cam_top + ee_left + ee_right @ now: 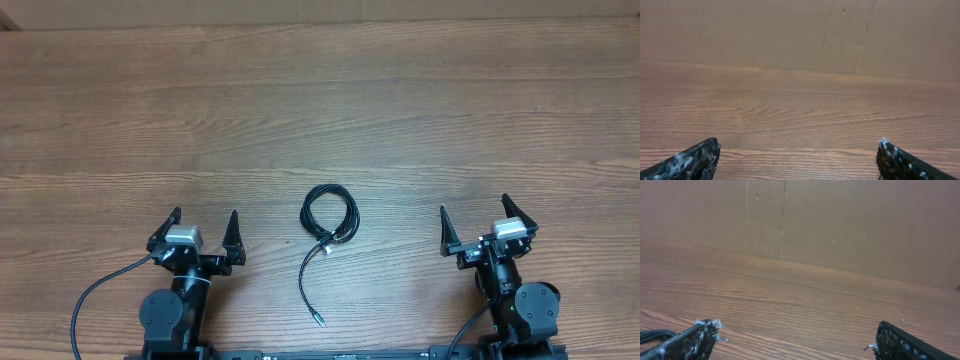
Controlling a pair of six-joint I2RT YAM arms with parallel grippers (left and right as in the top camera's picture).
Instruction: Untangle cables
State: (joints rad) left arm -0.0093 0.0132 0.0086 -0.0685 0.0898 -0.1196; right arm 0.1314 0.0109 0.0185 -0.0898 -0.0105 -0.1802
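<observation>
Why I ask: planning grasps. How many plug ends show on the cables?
2. One plug end tips the straight tail nearest the robot; the other lies at the coil's lower edge. Others may hide inside the loops.

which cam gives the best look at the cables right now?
Overhead. It shows the cables whole: the coil plus the loose tail running down to its plug end. Right wrist catches only a bit of the cables at its lower-left edge. Left wrist shows none of them.
</observation>
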